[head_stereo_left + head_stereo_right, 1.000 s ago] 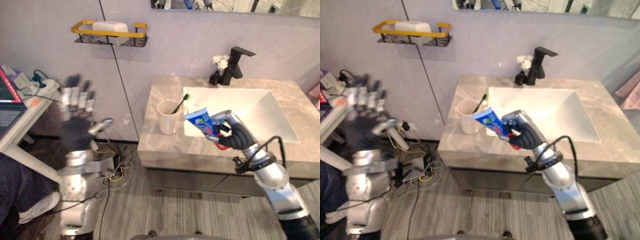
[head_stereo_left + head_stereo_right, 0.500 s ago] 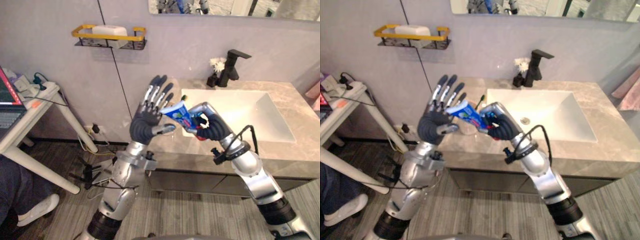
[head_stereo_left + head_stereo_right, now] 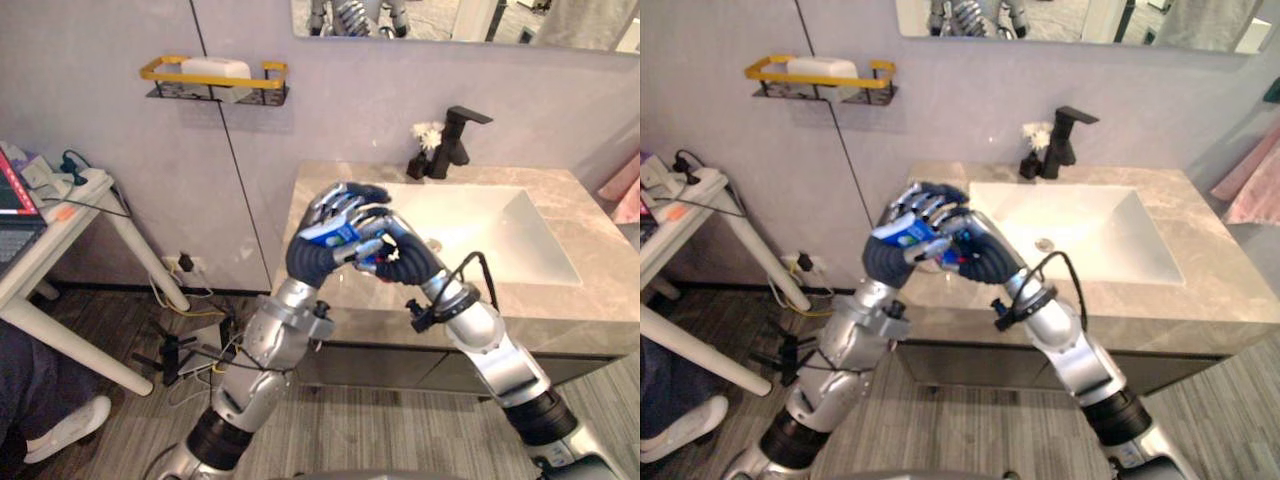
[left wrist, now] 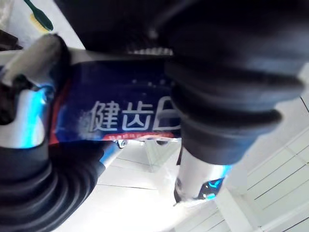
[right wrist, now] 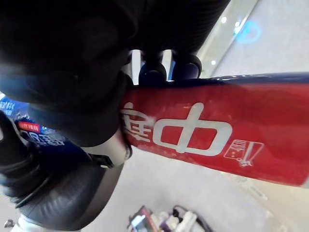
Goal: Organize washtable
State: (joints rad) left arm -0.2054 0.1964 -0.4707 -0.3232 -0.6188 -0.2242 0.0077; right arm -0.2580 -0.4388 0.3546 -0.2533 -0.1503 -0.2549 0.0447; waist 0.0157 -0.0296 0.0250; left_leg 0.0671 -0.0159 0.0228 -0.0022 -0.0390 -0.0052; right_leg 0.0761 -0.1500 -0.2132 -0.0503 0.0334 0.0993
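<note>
**Both hands on tube at tabletop's front left corner**

Tube (image 3: 334, 233) is in the air, off the tabletop (image 3: 560, 300), over its front left corner. Right hand grips it and left hand is closing round it. Left hand (image 3: 310, 258) has its fingers (image 3: 338, 206) curled over the tube's blue end, thumb underneath. Right hand (image 3: 412, 262) has its fingers wrapped round the other end, and the two hands touch. Left wrist view: blue part of the tube with white print, between fingers and thumb. Right wrist view: red part with white print, held under curled fingers. A green toothbrush (image 4: 39, 17) shows past the left hand, with its base hidden.

Edges and room: the hands sit at the left end of the sink (image 3: 490, 225). The tabletop's left edge drops straight to open floor (image 3: 130, 440). The front strip of tabletop right of the hands is bare, as is the right side. A white side table (image 3: 70, 225) stands well apart on the left, and a person's leg and shoe (image 3: 60, 430) are below it. The wall is close behind.

Surface and room: beige marbled tabletop, white rectangular sink. A black faucet (image 3: 460, 135) stands at the back edge with small white flowers (image 3: 426, 134) just beside it. A yellow wall shelf (image 3: 214, 82) up left holds a white block (image 3: 216, 67). A mirror (image 3: 450, 15) hangs above the sink and pink cloth (image 3: 626, 190) shows at far right. Grey plank floor, grey wall.
</note>
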